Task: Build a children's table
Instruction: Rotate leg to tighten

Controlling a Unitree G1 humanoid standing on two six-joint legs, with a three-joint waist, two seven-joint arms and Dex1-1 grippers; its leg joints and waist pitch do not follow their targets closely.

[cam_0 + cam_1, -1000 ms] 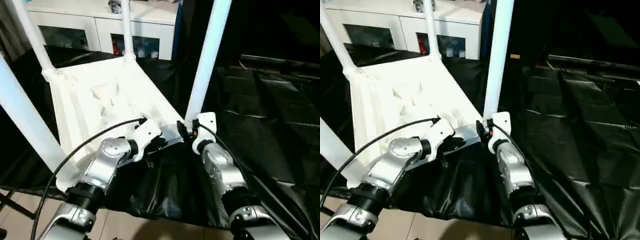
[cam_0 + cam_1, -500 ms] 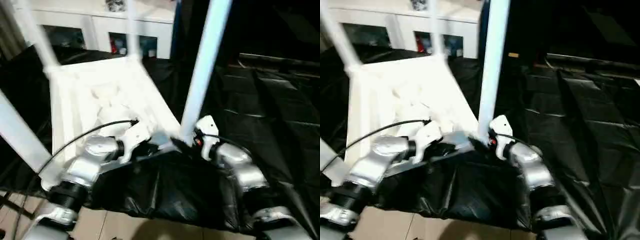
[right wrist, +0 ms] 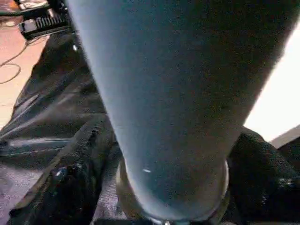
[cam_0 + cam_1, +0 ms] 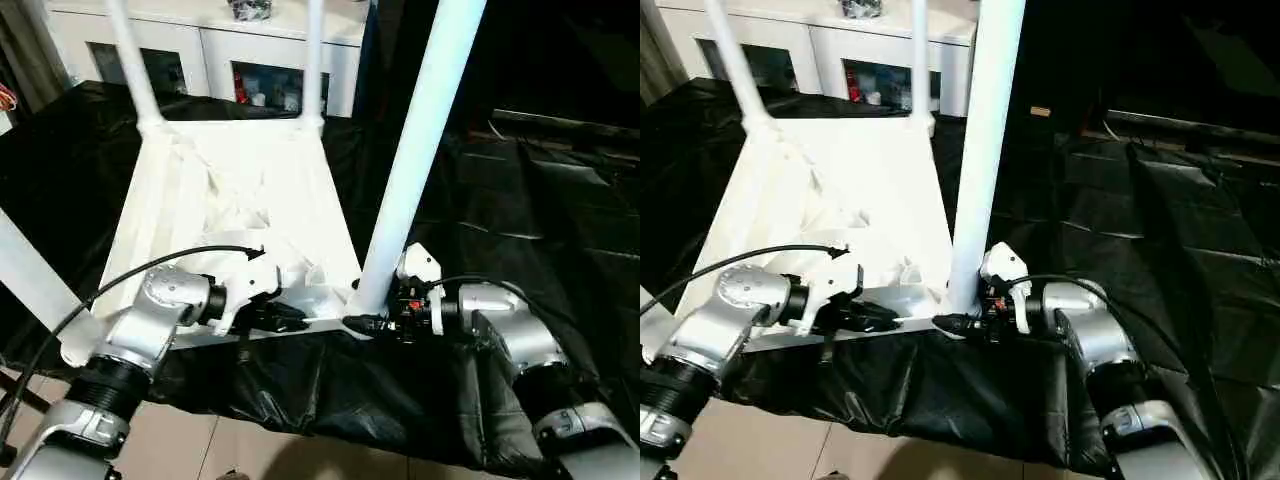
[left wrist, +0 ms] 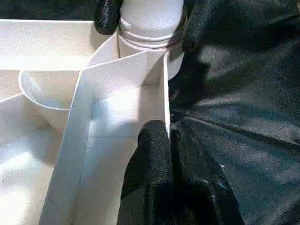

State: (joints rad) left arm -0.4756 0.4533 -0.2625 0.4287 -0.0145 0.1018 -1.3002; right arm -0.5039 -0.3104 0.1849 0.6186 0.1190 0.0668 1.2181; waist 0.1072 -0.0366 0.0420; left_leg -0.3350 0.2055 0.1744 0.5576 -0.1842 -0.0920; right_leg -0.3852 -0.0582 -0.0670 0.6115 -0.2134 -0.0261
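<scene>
White plastic made up the whole of the children's table (image 4: 240,190), which lay upside down on the black-sheeted table (image 4: 540,210), its ribbed underside facing up and its legs rising out of the corner sockets. Against the frame a second earlier, both forearms had swung outward: the left elbow had moved toward 8 o'clock and the right toward 4 o'clock, so each hand now reached in level along the near rim from its own side. The children's table itself had also turned on the sheet, its far end swinging to the right. No brand, label or readable writing could be made out; a small tan tag at 1 o'clock was too small to read.

The near right leg (image 4: 420,150) stood upright in its socket at the table's near right corner. The right hand (image 4: 385,322) lay at the foot of that leg, at about 4 o'clock from the top's centre, its black fingers (image 3: 70,187) spread round the leg's base on either side. The left hand (image 4: 285,318) sat on the near rim at 6 o'clock, just left of that corner, its fingers (image 5: 157,164) clenched on the thin rim wall.
</scene>
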